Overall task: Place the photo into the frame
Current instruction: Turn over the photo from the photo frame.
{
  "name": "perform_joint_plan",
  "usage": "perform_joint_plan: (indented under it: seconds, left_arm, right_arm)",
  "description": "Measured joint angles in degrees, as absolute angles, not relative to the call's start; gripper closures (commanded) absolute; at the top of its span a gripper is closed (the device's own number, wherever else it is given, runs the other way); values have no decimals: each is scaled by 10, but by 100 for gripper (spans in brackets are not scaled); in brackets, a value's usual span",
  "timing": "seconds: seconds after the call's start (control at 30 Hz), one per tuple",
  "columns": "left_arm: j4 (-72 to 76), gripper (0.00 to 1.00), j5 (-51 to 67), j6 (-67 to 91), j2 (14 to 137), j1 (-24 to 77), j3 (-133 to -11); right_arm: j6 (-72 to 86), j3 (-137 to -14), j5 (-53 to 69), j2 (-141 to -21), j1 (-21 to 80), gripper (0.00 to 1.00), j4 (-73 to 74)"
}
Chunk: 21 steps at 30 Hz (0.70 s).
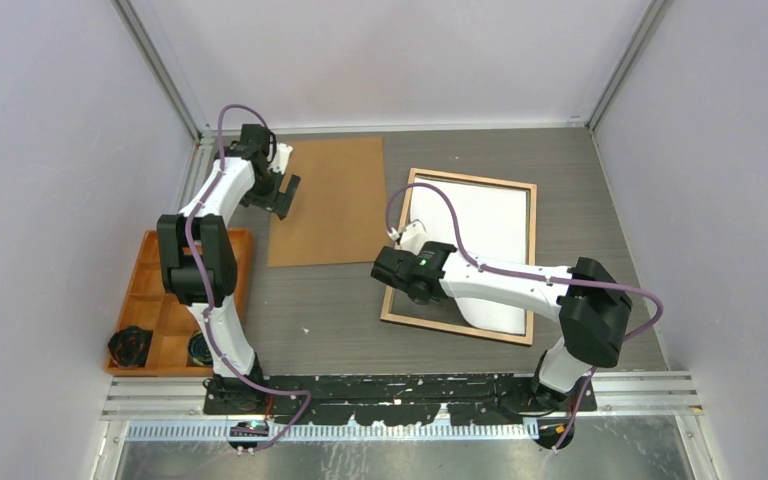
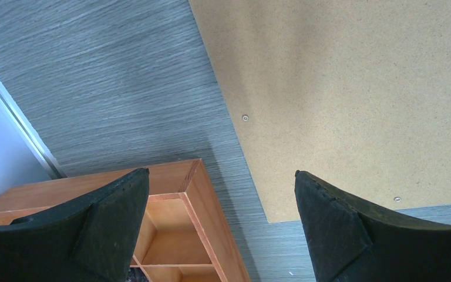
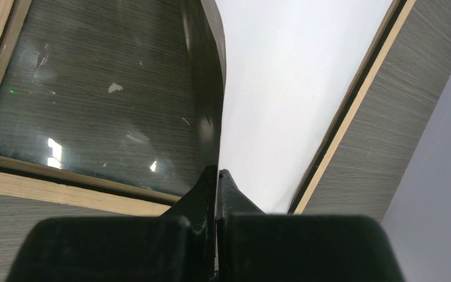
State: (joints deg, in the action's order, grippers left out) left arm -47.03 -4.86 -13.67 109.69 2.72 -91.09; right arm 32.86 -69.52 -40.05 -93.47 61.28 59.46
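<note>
Gripping the photo (image 3: 293,88) by its left edge, the right gripper (image 3: 217,173) has its jaws pinched tight on the sheet. The photo sits inside the frame (image 1: 533,260), white back up. Most of it lies in the opening. The held edge is lifted and curled, so the dark printed face shows along the curl. The frame lies wood-coloured back up on the table (image 1: 310,300), right of centre and slightly skewed. A strip of clear pane (image 3: 94,94) is exposed in the frame left of the curl, with table grain visible through it.

The left gripper (image 1: 285,195) is at far left with jaws wide and nothing in them, hovering over the left edge of the brown backing board (image 1: 330,200). The board lies flat, left of the frame and apart from it. The orange tray (image 1: 138,237) is at near left, with two dark items in its near compartments. Cannot tell what they are.
</note>
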Motion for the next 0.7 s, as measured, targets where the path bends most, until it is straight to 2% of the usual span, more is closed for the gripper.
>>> perform_joint_plan:
  seconds: [0.7]
  left_arm:
    - [-470,5,-49,-137,1097,27,-911]
  right_arm:
    - [360,-666,-389,-921,611,99,594]
